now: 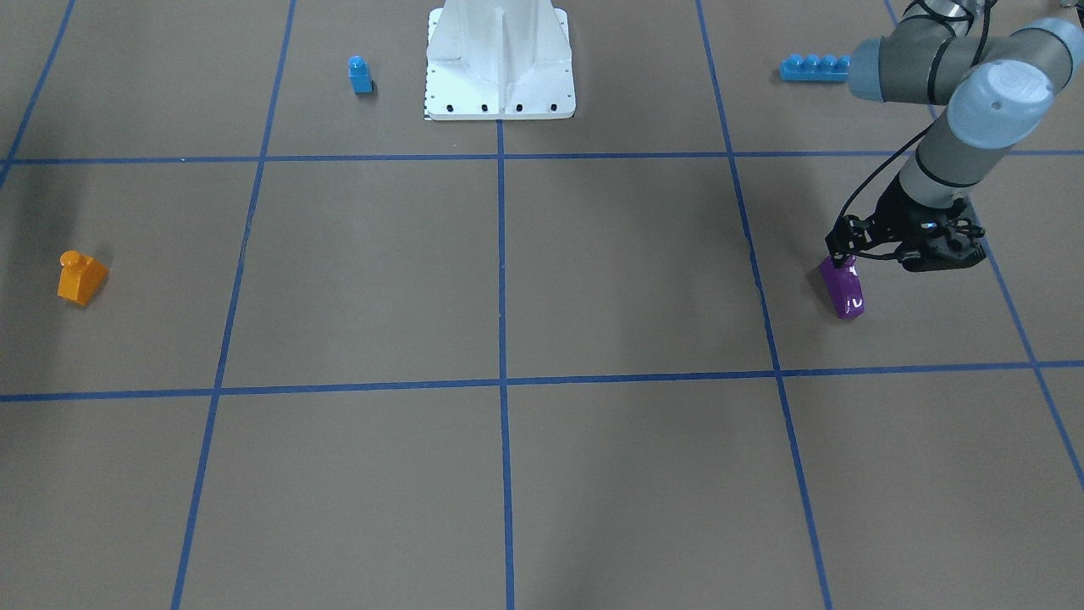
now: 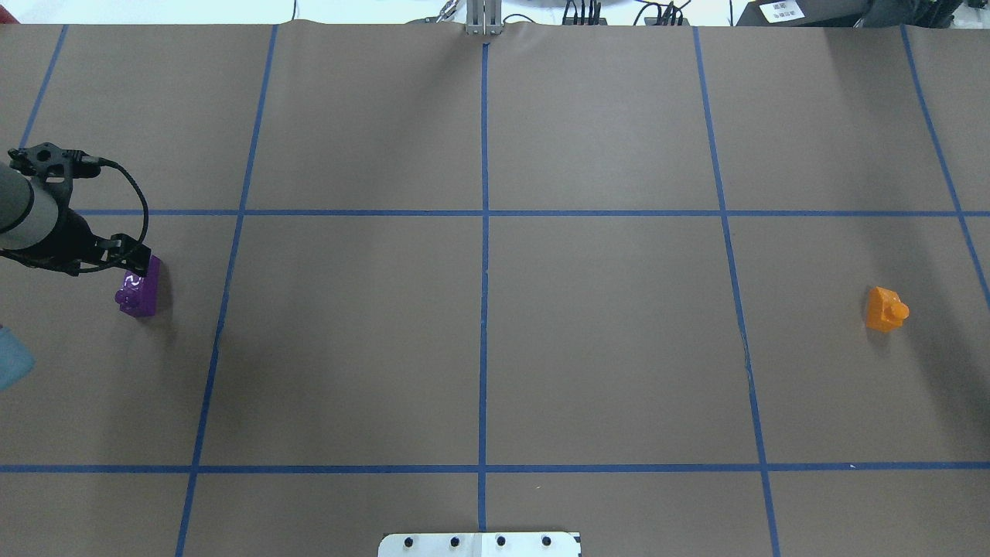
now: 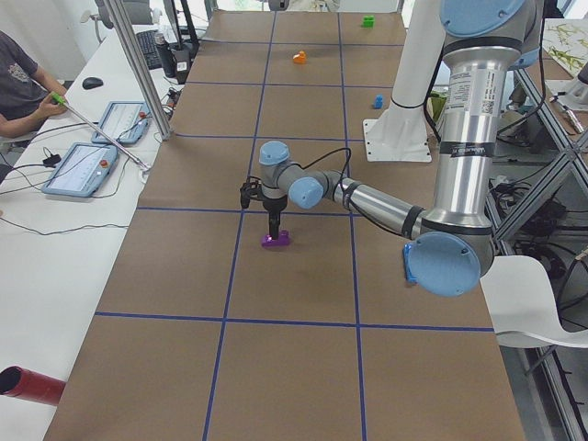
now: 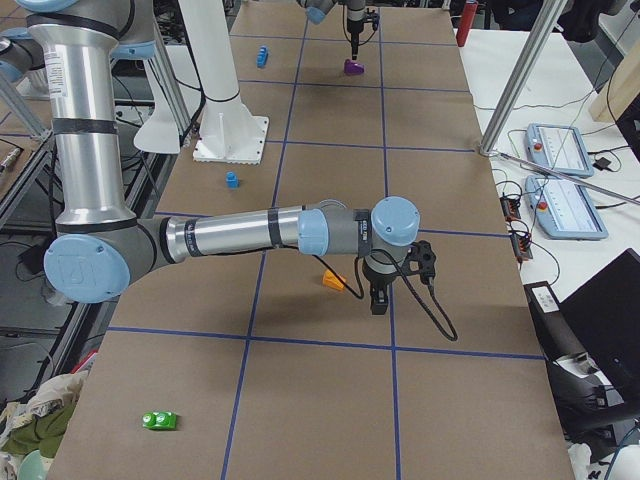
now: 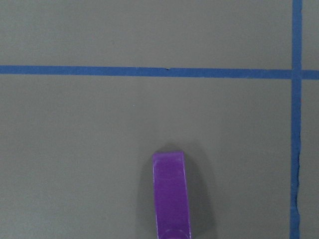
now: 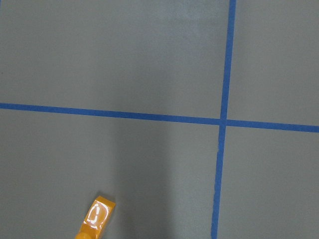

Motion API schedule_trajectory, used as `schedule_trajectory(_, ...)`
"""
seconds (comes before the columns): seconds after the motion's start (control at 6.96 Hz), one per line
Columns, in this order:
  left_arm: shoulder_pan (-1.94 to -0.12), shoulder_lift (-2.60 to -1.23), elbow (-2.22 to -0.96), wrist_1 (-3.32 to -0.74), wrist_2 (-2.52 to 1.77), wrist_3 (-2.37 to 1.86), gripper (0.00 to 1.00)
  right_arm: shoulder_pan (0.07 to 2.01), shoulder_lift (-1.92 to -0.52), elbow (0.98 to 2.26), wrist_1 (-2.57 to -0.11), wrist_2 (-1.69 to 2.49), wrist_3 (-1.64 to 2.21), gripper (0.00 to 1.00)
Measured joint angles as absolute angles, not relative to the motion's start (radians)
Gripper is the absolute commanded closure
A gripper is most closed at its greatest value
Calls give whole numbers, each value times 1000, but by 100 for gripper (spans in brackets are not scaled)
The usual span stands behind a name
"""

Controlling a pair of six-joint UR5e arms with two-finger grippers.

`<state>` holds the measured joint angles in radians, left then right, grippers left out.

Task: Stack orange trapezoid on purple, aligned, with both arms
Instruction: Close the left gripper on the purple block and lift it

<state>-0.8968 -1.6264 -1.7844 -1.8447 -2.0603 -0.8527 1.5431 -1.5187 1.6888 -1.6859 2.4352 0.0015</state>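
listing entry one: which step is in hand? (clerk)
taking the purple [image 1: 843, 290], far left on the desk [image 1: 593, 280]. my left tool [image 1: 838, 252] stands right at its end; it has not closed on it. i'd grip the flat sides, not the slope. (me)
entry two? (clerk)
orange trapezoid [image 1: 81, 277], far right, well apart from the purple. my right tool [image 4: 379, 298] hangs just beside it; how far open it is, i cannot tell. (me)
materials? (clerk)
both glossy hard plastic, one sloped face, one round stud; probably slippery. (me)
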Motion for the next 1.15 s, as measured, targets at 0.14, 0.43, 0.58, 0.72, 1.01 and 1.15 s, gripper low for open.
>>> schedule_trajectory(0.14, -882, -1627, -1743, -1908, -2055, -872, 0, 1543, -1518, 1689, -1686, 2436, 1, 0)
schedule_trajectory(0.43, -849, -1629, -1696, -1972, -2051, -891, 27, 1543, -1517, 1689, -1686, 2436, 1, 0)
schedule_trajectory(0.58, -837, -1629, -1689, -1977, -2051, -893, 66, 1543, -1517, 1689, -1686, 2436, 1, 0)
schedule_trajectory(0.72, -831, -1628, -1687, -1978, -2051, -893, 100, 1543, -1515, 1688, -1686, 2436, 1, 0)
schedule_trajectory(1.01, -829, -1622, -1700, -1976, -2053, -888, 100, 1543, -1513, 1687, -1687, 2436, 1, 0)
schedule_trajectory(1.15, -829, -1614, -1726, -1966, -2057, -887, 100, 1543, -1511, 1688, -1687, 2437, 1, 0)
